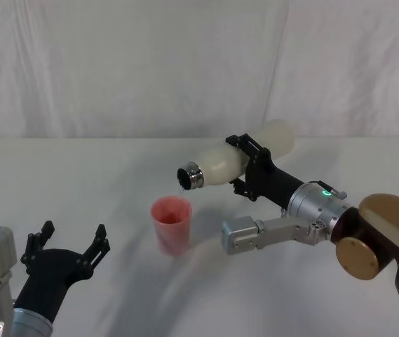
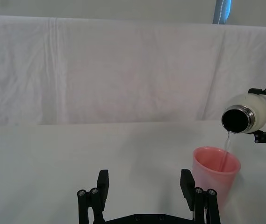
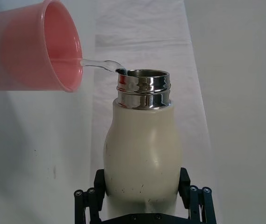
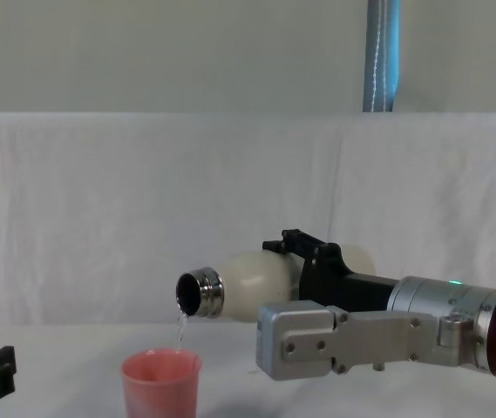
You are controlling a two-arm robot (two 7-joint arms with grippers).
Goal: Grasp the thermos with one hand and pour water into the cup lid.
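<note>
The right gripper [image 1: 249,166] sits right of centre, jaws clamped, wrist rolled sideways. The left gripper [image 1: 69,242] rests lower left, fingers spread.

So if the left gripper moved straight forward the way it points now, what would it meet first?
Probably nothing: the open left gripper points at bare table; the cup lid stands just beside its line, though depth is unclear.

cream-white thermos [image 1: 224,163], silver neck, pink cup lid [image 1: 172,225]

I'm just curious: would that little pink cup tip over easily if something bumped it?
Probably. The cup looks like thin plastic, narrower at its base, so likely light. Water from the thermos in the right gripper may steady it somewhat.
</note>
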